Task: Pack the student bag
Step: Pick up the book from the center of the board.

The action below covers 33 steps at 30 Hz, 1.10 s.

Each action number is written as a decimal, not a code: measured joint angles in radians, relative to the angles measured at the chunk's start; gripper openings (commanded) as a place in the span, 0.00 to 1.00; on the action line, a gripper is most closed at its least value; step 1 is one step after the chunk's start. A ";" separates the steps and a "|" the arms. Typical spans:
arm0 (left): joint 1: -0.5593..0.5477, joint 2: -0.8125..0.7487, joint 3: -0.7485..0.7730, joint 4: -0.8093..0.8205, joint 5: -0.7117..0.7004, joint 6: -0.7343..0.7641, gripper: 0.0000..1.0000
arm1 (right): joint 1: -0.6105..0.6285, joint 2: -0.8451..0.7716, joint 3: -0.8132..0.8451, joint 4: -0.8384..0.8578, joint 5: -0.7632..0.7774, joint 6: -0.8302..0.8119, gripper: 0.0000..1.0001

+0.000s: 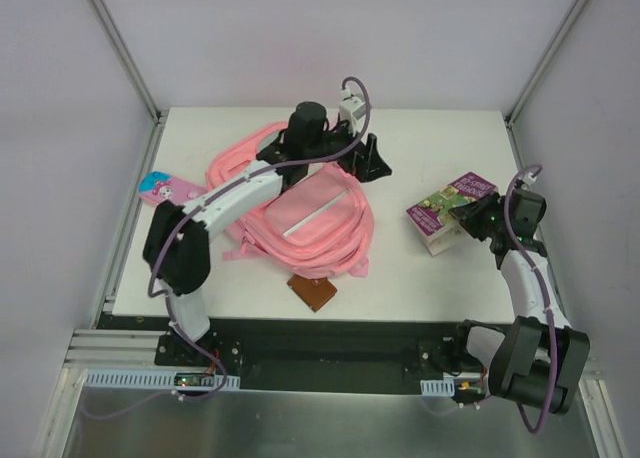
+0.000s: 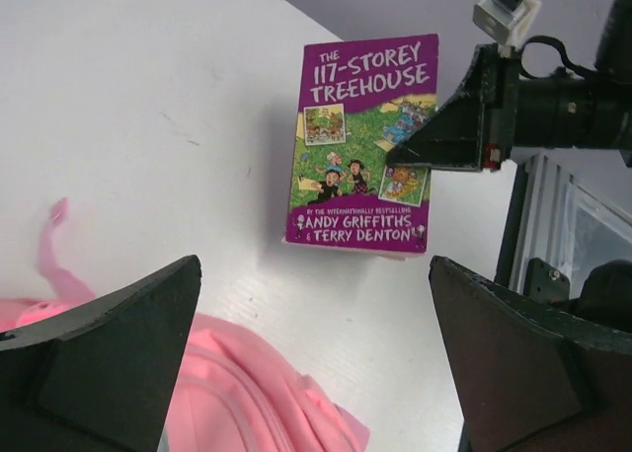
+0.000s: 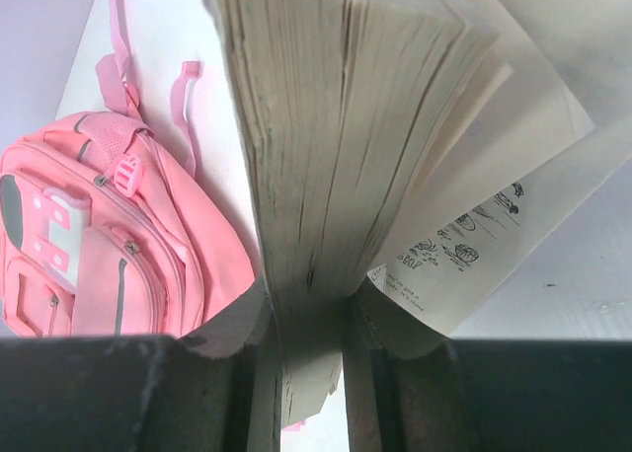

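The student bag (image 1: 310,213), a large pink backpack, lies flat mid-table; it also shows in the right wrist view (image 3: 89,235). My left gripper (image 1: 372,158) hovers open past the bag's far right edge, with pink fabric (image 2: 247,393) and bare table between its jaws (image 2: 314,363). A purple paperback, "The 117-Storey Treehouse" (image 1: 450,203), is held up at the right (image 2: 360,146). My right gripper (image 1: 475,221) is shut on the book's right edge. In the right wrist view its jaws (image 3: 311,373) clamp a wad of pages (image 3: 326,126), and other pages splay loose to the right.
A small pink cartoon pencil case (image 1: 165,188) lies at the table's left edge. A brown square item (image 1: 313,292) sits by the front edge, just below the bag. Grey walls enclose the table on three sides.
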<state>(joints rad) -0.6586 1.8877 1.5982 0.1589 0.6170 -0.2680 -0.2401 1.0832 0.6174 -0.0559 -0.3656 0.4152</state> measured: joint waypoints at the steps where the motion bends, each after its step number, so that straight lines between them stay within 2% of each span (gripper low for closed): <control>1: -0.001 -0.049 -0.031 -0.007 -0.022 0.019 0.99 | -0.003 -0.001 0.005 -0.011 -0.008 -0.007 0.01; 6: -0.030 -0.279 -0.276 -0.080 -0.133 0.128 0.99 | -0.038 -0.020 0.025 -0.085 -0.060 -0.033 0.01; 13: -0.108 -0.312 -0.446 -0.262 -0.247 0.233 0.99 | -0.067 -0.038 0.067 -0.130 -0.121 -0.040 0.01; 18: -0.167 -0.299 -0.439 -0.351 -0.324 0.291 0.99 | -0.076 -0.043 0.074 -0.132 -0.145 -0.040 0.01; 23: -0.172 -0.279 -0.406 -0.388 -0.343 0.314 0.99 | -0.077 -0.043 0.074 -0.136 -0.160 -0.040 0.01; 33: -0.214 -0.186 -0.351 -0.393 -0.355 0.308 0.87 | -0.079 -0.046 0.074 -0.136 -0.174 -0.038 0.01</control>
<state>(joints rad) -0.8726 1.7020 1.2472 -0.2340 0.2623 0.0402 -0.3195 1.0370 0.6910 -0.1917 -0.5400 0.3775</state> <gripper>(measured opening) 0.900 0.250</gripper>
